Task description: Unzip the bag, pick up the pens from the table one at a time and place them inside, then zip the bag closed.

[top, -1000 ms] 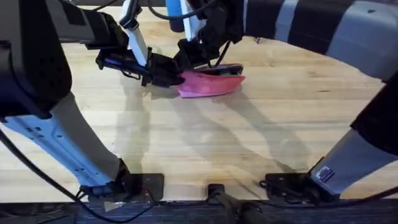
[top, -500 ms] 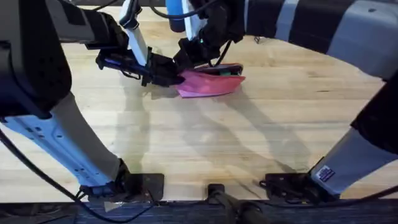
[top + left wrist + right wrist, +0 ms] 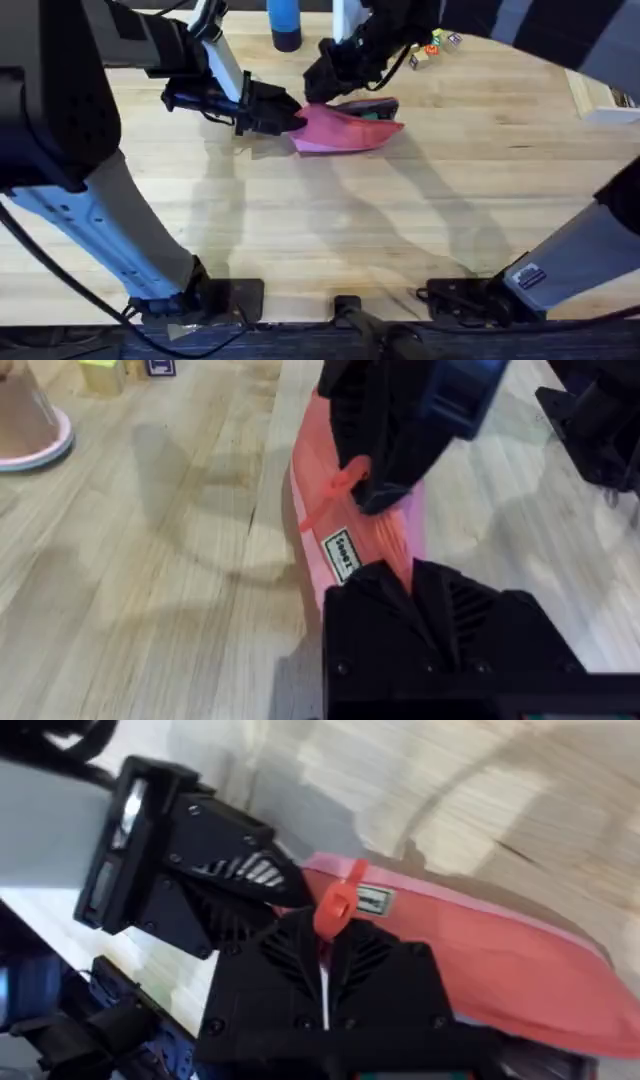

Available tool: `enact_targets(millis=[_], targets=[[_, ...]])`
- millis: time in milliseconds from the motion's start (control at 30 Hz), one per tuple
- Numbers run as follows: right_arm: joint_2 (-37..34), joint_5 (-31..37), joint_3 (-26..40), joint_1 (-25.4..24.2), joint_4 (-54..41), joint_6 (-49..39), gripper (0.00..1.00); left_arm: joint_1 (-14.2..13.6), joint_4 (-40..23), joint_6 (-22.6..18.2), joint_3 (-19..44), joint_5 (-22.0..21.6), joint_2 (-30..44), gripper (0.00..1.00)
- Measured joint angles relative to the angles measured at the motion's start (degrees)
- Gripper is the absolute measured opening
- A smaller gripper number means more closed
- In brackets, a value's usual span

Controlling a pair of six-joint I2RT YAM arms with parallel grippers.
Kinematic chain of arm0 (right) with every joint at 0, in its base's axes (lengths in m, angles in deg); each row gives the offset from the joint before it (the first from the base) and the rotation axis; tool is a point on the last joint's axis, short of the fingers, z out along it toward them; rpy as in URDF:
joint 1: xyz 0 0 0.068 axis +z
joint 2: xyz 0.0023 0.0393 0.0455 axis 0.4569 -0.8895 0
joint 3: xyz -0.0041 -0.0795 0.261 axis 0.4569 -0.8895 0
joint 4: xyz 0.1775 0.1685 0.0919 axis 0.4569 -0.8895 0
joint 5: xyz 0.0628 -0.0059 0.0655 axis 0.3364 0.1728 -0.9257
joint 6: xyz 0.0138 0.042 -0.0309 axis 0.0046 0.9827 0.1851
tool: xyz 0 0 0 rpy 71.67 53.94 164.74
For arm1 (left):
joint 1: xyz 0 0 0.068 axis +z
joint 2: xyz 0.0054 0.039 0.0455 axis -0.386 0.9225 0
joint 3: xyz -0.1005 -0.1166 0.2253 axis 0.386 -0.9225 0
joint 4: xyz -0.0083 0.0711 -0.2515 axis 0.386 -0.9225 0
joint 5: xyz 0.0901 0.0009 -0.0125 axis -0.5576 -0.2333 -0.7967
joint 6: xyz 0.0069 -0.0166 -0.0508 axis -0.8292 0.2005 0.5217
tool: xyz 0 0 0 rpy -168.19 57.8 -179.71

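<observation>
The pink pencil pouch (image 3: 345,130) is held up on edge by your tools, far centre in the overhead view, long axis running roughly left-right. The mouth along its far edge gapes, with something dark and greenish just inside; you can't tell from here if both pens are in.

Key relation: the reddish zipper pull (image 3: 335,905) sits at the pouch's left end, right at your right tool (image 3: 322,955). Its fingers look closed, with the pull at their tips. That reads as a pinch on the pull, but the contact itself is partly hidden.

Your left tool (image 3: 285,117) is on the same left end, from the left side. In its wrist view the fingers (image 3: 375,585) are clamped on the pink fabric beside the small white label (image 3: 342,555).

So both tools crowd one end, touching or nearly so, while the rest of the pouch runs away to the right, unheld.

Judgement: you're at the zip-closing step. The pull must travel along the long axis, away from the left tool's anchor. Keep that anchor firm or the pouch will just slide.

Risk: the pull slipping out of the pinch.
</observation>
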Motion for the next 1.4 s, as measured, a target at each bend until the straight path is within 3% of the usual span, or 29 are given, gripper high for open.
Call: enact_targets(millis=[833,1133,1400], targets=[[0.00,-2.27,0.50,-9.83,-9.48,-3.46,0.032,-1.65,0.39,0.00,0.00,0.91,0.00,0.044],[0.29,6.06,0.52,-20.94,-11.65,-4.59,0.032,-0.43,-0.02,0.02,-0.07,-2.56,0.04,0.044],[0.42,6.03,0.52,-22.17,-12.01,-4.72,0.032,-0.48,0.17,0.00,-0.07,-2.56,0.04,0.043]])
